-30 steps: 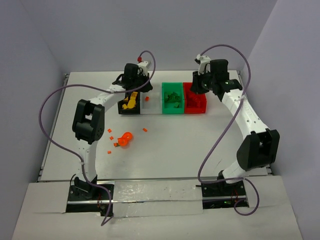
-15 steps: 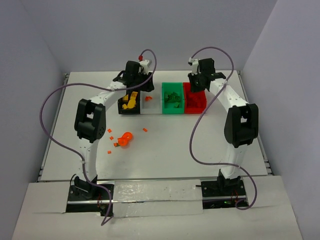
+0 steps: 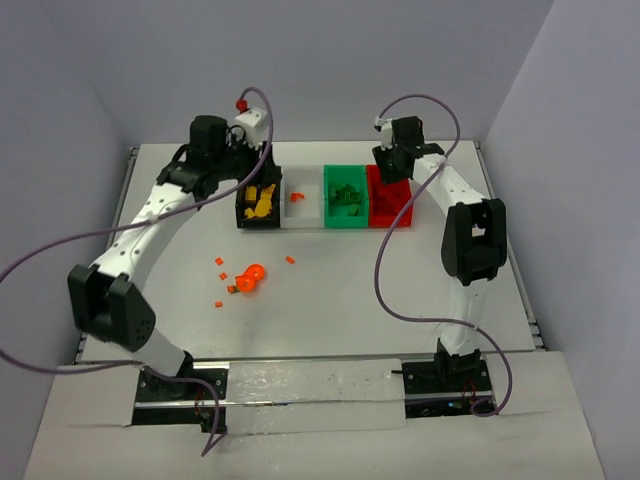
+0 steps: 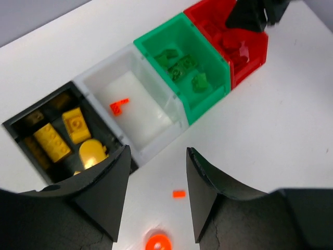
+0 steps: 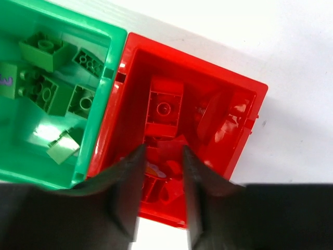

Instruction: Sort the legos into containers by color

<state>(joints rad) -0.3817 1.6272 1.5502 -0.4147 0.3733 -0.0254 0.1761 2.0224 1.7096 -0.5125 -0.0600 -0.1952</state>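
Observation:
Four containers stand in a row at the back: black (image 3: 257,205), white (image 3: 302,205), green (image 3: 346,203) and red (image 3: 389,203). Yellow legos (image 4: 75,125) lie in the black one and two small orange pieces (image 4: 119,105) in the white one. Green bricks (image 4: 182,65) fill the green one and red bricks (image 5: 164,107) the red one. My left gripper (image 4: 157,156) hangs open and empty in front of the black and white bins. My right gripper (image 5: 162,153) is open above the red bin's near end, with red pieces below it.
Loose orange legos lie on the table in front of the bins: a round piece (image 3: 250,276) and small bits (image 3: 290,260), (image 3: 219,262), (image 3: 219,302). Purple cables loop over both arms. The table's left edge (image 3: 110,230) is near my left arm.
My left gripper has opened and drawn back to the left from over the white bin, its elbow swinging far left. My right gripper has moved over the red bin and its jaws have parted.

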